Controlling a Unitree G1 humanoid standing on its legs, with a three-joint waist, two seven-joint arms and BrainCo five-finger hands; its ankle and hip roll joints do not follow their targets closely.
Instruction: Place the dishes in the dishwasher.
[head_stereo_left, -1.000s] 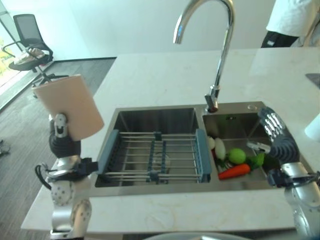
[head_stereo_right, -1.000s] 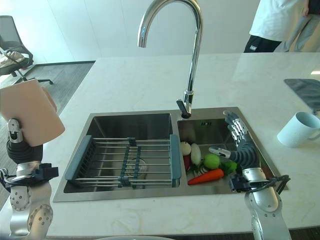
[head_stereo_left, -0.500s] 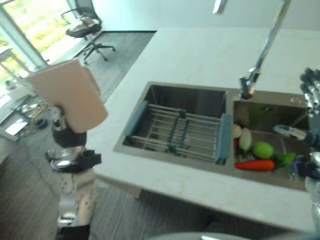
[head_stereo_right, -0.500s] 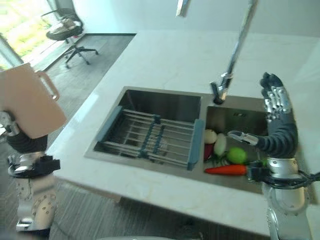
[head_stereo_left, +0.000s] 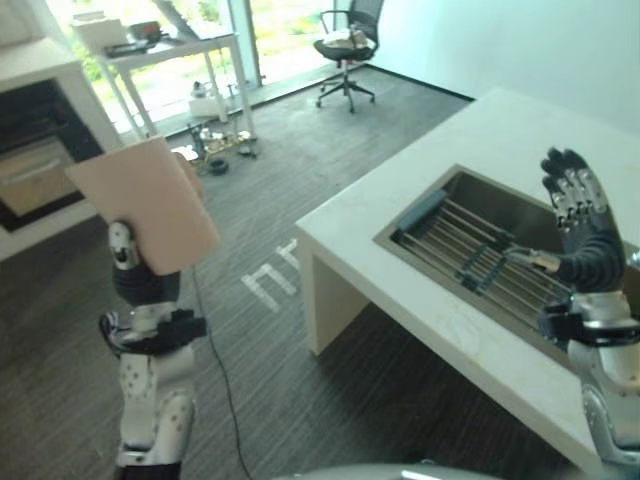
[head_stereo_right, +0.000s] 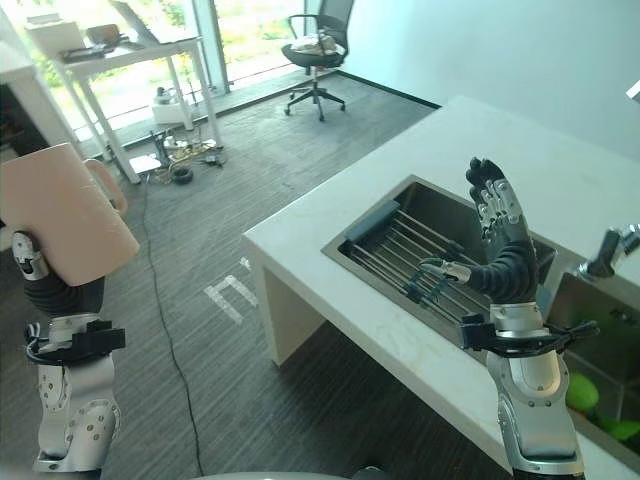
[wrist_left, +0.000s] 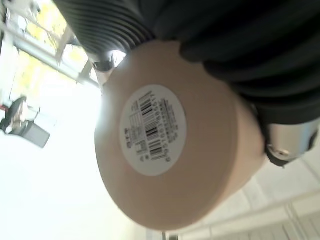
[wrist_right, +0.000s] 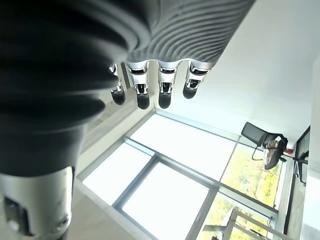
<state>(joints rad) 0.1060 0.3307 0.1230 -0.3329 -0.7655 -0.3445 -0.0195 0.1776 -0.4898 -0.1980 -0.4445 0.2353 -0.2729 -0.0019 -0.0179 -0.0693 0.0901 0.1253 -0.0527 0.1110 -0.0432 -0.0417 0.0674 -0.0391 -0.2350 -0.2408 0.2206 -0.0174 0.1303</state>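
Matt, smooth pink mug (head_stereo_right: 65, 215) in the left hand (head_stereo_left: 122, 250) (white paper barcode sticker (wrist_left: 152, 130) on its base), brushed steel sink (head_stereo_right: 420, 235) beside the raised right hand (head_stereo_right: 500, 235), metal-rod rack (head_stereo_left: 480, 262) with blue plastic ends, pale polished stone counter (head_stereo_right: 330, 270), ribbed grey carpet (head_stereo_right: 230, 400).

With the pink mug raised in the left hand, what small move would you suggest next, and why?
Probably keep turning left toward the dark cabinet opening, keeping the pink ceramic mug level. The left hand holds it well away from the white counter; the right hand is open, raised over the steel sink.
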